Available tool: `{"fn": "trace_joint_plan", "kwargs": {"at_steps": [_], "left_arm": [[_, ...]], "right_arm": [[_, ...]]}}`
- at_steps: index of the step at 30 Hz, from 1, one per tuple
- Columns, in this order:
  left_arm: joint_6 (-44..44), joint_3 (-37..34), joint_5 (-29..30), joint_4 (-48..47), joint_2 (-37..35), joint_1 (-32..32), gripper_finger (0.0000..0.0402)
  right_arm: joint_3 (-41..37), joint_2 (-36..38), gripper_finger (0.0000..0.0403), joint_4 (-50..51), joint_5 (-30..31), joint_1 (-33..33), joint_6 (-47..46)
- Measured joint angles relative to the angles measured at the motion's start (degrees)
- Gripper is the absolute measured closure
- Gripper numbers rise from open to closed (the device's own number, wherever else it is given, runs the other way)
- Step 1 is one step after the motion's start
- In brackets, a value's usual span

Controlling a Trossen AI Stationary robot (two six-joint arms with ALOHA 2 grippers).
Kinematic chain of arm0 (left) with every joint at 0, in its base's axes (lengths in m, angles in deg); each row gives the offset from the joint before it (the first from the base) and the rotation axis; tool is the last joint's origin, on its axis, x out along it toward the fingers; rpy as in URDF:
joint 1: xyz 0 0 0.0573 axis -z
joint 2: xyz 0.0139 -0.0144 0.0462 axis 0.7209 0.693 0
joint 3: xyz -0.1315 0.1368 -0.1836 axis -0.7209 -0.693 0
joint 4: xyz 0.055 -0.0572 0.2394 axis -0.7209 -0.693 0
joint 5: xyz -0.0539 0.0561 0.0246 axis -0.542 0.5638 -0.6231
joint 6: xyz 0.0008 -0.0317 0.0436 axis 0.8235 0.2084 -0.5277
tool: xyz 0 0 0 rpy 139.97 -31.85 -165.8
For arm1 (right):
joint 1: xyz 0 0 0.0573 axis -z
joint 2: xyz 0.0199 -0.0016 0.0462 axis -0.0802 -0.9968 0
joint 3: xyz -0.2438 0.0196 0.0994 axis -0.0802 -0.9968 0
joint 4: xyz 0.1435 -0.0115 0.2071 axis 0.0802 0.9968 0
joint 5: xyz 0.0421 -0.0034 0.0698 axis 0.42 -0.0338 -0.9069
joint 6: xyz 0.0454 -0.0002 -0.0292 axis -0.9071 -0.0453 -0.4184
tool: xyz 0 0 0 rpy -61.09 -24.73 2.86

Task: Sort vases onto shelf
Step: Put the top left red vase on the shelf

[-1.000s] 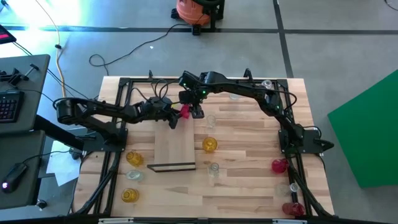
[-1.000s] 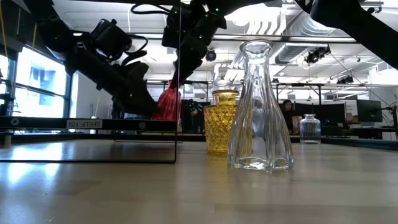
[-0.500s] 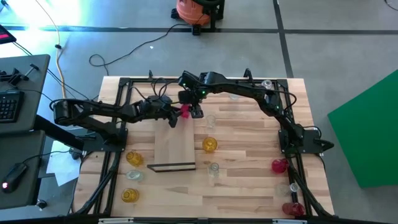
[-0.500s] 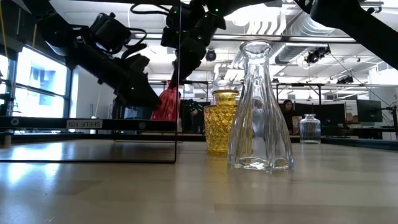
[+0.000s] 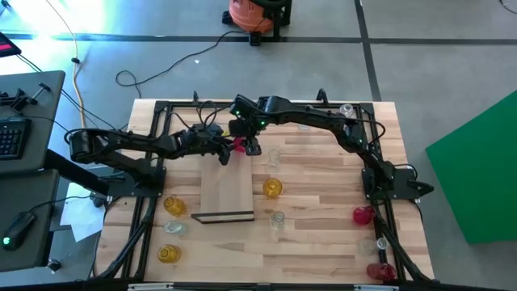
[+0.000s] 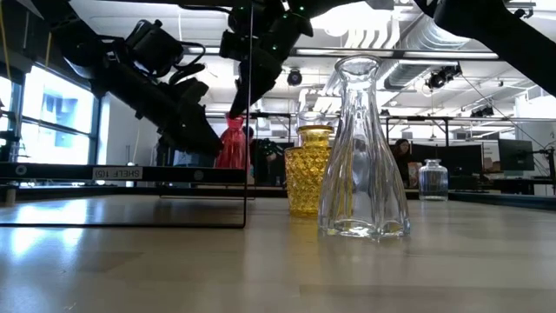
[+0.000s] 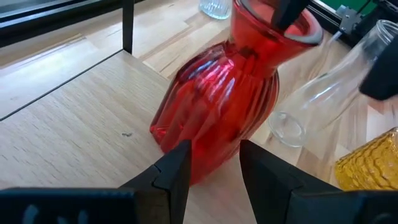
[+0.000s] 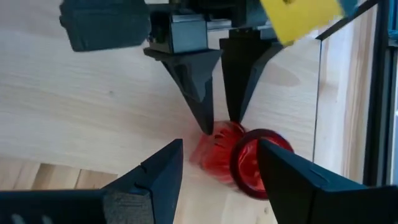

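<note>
Together, the left gripper [image 5: 228, 150] and right gripper [image 5: 251, 145] meet at the ribbed red glass vase [image 5: 239, 145] over the light-wood shelf board's [image 5: 227, 192] far edge, left fingers [image 7: 176, 169] parted before its base, right fingers [image 8: 165, 168] spread above its rim.

Open-plan lab, exposed ceiling ducts [image 6: 408, 35], monitors [image 6: 514, 155], concrete floor [image 5: 436, 48]

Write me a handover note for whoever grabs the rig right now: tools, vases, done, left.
Left tool: fingers either side of the red vase at the shelf's far edge; grip unclear.
Right tool: open, hovering over the same vase's mouth.
Vase is upright, standing on the shelf.
Done: red vase set down on the shelf.
Left: the yellow vase, clear vase and the rest scattered on the table.
</note>
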Motion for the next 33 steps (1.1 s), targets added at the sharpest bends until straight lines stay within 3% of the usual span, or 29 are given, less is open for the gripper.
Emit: {"fn": "trace_joint_plan", "kwargs": {"at_steps": [11, 19, 28, 33], "left_arm": [[0.7, 0.0, 0.8, 0.0, 0.0, 0.0, 0.0275], [2.3, 0.0, 1.5, 0.0, 0.0, 0.0, 0.0275], [2.6, 0.0, 1.5, 0.1, 0.0, 0.0, 0.0275], [3.6, 0.0, 1.5, 0.1, 0.0, 0.0, 0.0275]], "right_arm": [[0.0, 0.1, 0.021, -0.3, 4.8, 0.0, -0.2], [3.3, 0.2, 0.021, -1.2, 13.9, -0.5, 1.1], [4.3, 1.2, 0.021, -4.2, 16.4, 0.2, -0.3], [4.2, 1.2, 0.021, -5.0, 23.1, 0.0, -0.1]]}}
